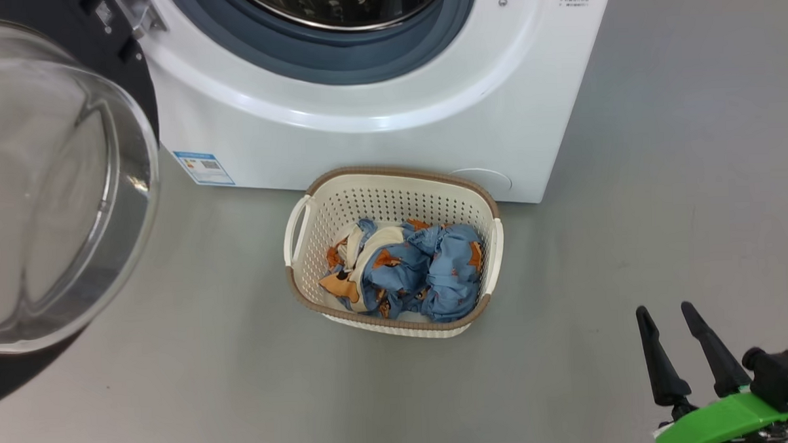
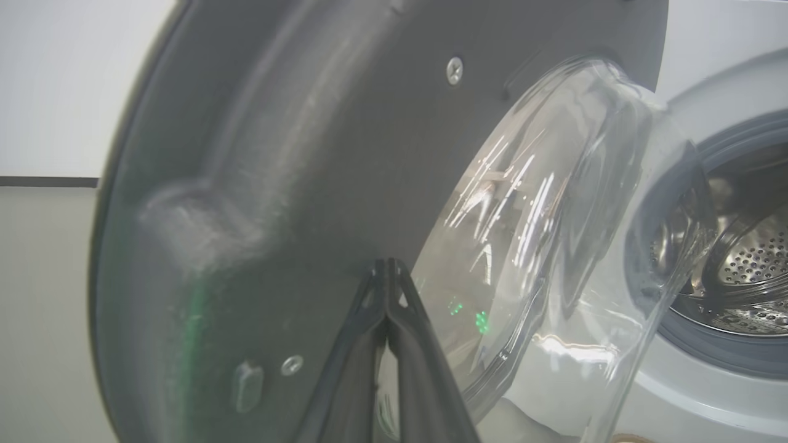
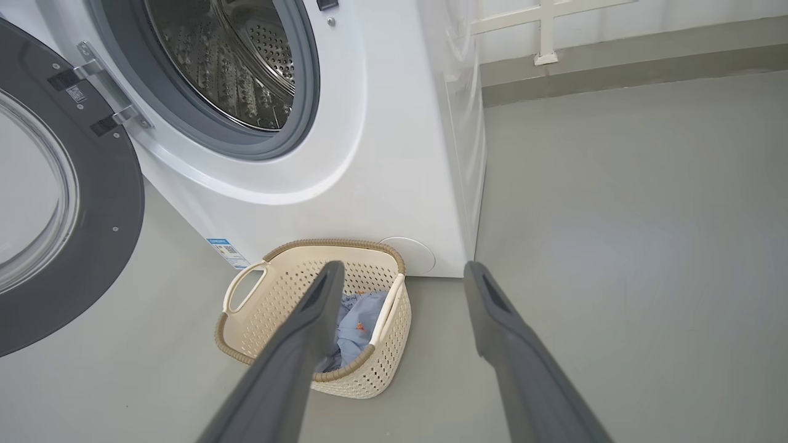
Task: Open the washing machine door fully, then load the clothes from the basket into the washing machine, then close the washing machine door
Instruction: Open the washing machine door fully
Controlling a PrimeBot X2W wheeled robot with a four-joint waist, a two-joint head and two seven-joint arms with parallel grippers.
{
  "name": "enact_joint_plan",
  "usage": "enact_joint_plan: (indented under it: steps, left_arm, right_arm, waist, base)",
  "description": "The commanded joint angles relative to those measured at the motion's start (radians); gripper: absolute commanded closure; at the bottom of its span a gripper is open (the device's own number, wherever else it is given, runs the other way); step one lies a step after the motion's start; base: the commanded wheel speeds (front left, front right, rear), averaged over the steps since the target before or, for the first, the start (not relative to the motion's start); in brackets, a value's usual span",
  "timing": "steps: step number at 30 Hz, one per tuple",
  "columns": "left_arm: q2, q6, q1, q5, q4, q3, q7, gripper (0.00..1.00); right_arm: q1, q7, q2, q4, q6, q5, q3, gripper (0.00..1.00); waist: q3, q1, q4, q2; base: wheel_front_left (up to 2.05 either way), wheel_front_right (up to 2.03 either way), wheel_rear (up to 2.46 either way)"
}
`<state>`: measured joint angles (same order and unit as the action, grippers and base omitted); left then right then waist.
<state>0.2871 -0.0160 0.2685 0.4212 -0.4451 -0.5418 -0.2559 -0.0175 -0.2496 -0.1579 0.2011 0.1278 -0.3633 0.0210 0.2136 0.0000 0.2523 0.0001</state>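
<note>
Door's open, clothes not loaded yet

Your left gripper (image 2: 388,267) is pinched shut on nothing, tips up at the washing machine door (image 1: 59,194), probably to nudge it wider. Your right gripper (image 1: 664,312) hangs spread wide and empty near the basket (image 1: 392,175), which holds the clothes (image 1: 409,267) just in front of the washing machine (image 1: 377,117).

Spread-fingered tool (image 3: 401,266), empty, before the basket (image 3: 369,375) of clothes (image 3: 360,317) at the washing machine (image 3: 381,154)'s foot.

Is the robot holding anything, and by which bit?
Nothing. The right pincer is open and empty; the left pincer is shut on nothing, pointing at the washing machine door.
</note>
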Motion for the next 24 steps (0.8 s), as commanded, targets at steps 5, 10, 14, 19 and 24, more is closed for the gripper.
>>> enact_joint_plan:
  steps: [5,10,14,19,24]
  left_arm:
    - [0.11,-0.021,0.095,-0.032,-0.076,-0.101,-0.006,1.0]
    - [0.162,-0.044,0.171,-0.054,-0.192,-0.144,-0.006,1.0]
    - [0.205,-0.062,0.225,-0.079,-0.274,-0.162,-0.006,1.0]
    - [0.243,-0.074,0.283,-0.123,-0.354,-0.178,-0.006,1.0]
    - [0.249,-0.081,0.316,-0.152,-0.379,-0.189,-0.006,1.0]
  right_arm:
    - [-0.042,-0.012,-0.02,-0.024,0.003,0.01,-0.032,0.0]
    - [-0.057,-0.012,-0.025,-0.023,0.003,0.013,-0.043,0.0]
    - [-0.07,-0.012,-0.032,-0.021,0.003,0.014,-0.052,0.0]
    - [-0.084,-0.012,-0.042,-0.022,0.003,0.016,-0.059,0.0]
    - [-0.092,-0.012,-0.046,-0.021,0.003,0.019,-0.063,0.0]
  waist:
    - [0.029,0.0,-0.006,-0.0001]
    - [0.05,0.0,-0.007,-0.0001]
    - [0.064,0.0,-0.011,-0.0001]
    - [0.079,0.0,-0.014,-0.0001]
    - [0.086,0.0,-0.016,-0.0001]
  base:
    - [0.0,0.0,0.0]
    - [0.0,0.0,0.0]
    - [0.0,0.0,0.0]
    - [0.0,0.0,0.0]
    - [0.0,0.0,0.0]
